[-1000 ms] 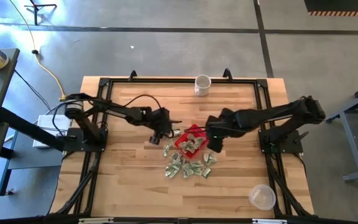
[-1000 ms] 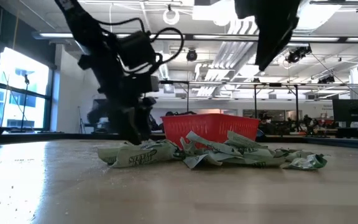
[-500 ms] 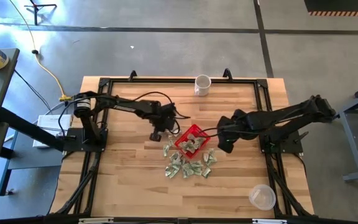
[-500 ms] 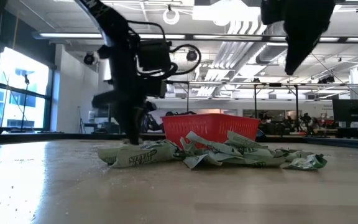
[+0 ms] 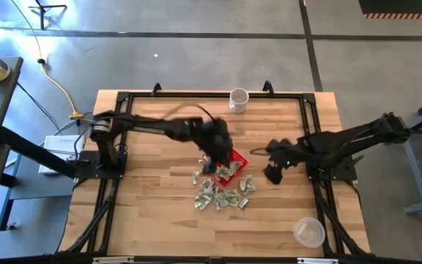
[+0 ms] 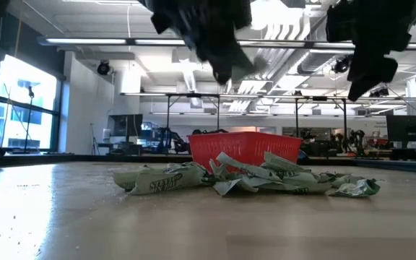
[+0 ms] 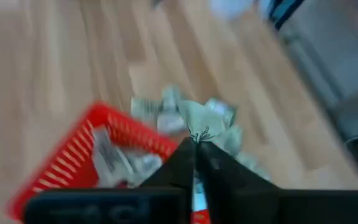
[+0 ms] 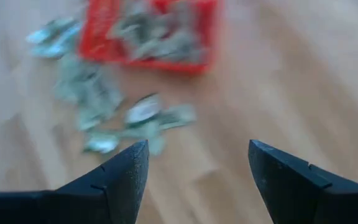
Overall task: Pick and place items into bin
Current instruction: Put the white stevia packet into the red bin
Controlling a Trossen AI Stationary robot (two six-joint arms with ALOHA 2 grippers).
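Red basket (image 5: pixel 228 164) sits mid-table with some paper pieces inside, and more pieces (image 5: pixel 224 195) lie in a heap on the wood just beside it. My left gripper (image 7: pixel 196 148) hangs over the basket, fingers pressed together on one crumpled piece (image 7: pixel 202 118). My right gripper (image 8: pixel 197 168) is beside the basket, fingers wide apart, holding nothing.

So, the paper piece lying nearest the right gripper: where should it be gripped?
Probably from straight above. The piece lies low on the table, so pinch its raised crumpled ridge across the narrow way with the open right gripper. The left gripper is shut on another piece above the red basket.
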